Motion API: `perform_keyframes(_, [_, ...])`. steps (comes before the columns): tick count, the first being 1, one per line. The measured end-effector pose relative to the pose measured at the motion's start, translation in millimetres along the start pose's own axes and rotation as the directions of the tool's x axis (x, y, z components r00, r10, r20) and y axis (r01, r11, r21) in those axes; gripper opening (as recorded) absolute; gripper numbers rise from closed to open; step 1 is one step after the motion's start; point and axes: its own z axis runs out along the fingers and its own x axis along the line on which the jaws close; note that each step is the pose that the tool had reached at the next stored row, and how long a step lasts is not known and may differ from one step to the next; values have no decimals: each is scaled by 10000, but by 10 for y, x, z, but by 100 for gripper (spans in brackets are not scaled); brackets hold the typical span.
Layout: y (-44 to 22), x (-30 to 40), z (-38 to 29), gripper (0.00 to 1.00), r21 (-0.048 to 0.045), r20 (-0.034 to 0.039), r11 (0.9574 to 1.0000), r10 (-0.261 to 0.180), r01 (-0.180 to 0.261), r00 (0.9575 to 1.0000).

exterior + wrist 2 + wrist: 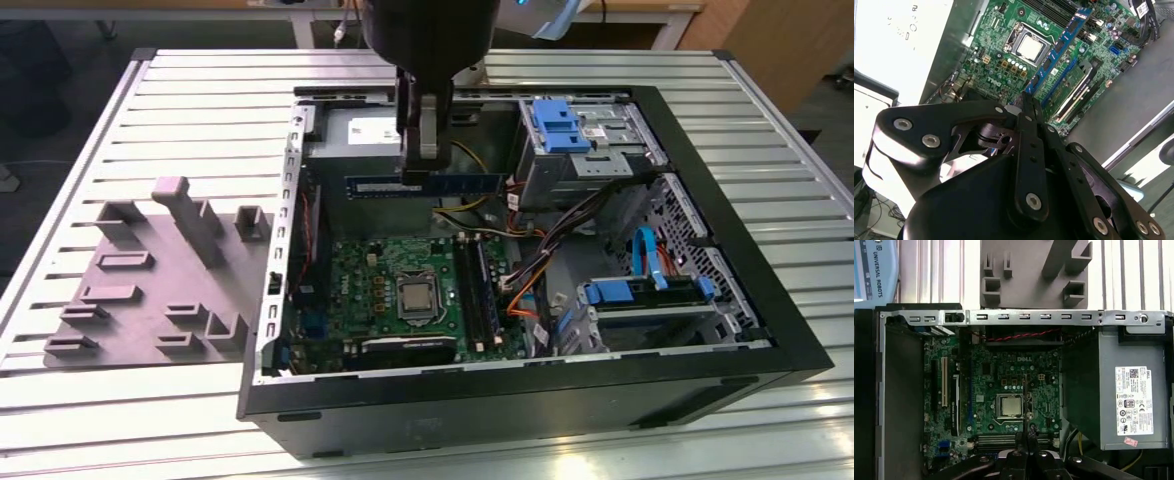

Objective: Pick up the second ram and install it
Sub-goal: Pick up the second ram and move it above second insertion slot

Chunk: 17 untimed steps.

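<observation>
With the hand [416, 176] clamped on the second ram [461, 185] above the memory slots [477, 285], we risk jamming or cracking it if it descends misaligned with its slot.

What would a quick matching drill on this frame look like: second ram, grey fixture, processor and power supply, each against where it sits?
Things:
1. second ram
2. grey fixture
3. processor
4. power supply

Places:
A. seated on the green motherboard
B. on the slatted table, outside the case
C. clamped in the gripper above the open case
D. in a corner of the case, with a white label on it

Pairs: 1-C, 2-B, 3-A, 4-D
</observation>
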Motion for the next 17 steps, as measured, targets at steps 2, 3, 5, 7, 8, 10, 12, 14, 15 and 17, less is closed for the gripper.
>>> perform_keyframes(2, [-8, 0, 18, 11, 0, 0, 10000, 0, 0, 10000])
perform_keyframes(3, [-11, 1, 27, 11, 0, 1, 10000, 0, 0, 10000])
perform_keyframes(5, [-19, 2, 46, 11, 0, 1, 10000, 0, 0, 10000])
perform_keyframes(7, [-27, 2, 63, 11, -1, 0, 10000, 0, 0, 10000])
perform_keyframes(8, [-31, 2, 72, 11, -1, 0, 10000, 1, -1, 10000])
perform_keyframes(10, [-41, 3, 93, 11, 0, 2, 10000, 0, 0, 10000])
perform_keyframes(12, [-49, 4, 114, 11, -1, 2, 10000, 1, -1, 10000])
perform_keyframes(14, [-56, 5, 135, 11, -1, 1, 10000, 1, -1, 10000])
perform_keyframes(15, [-61, 5, 145, 11, -1, 0, 10000, 0, 0, 10000])
perform_keyframes(17, [-68, 6, 165, 11, -2, 1, 10000, 1, -1, 10000])
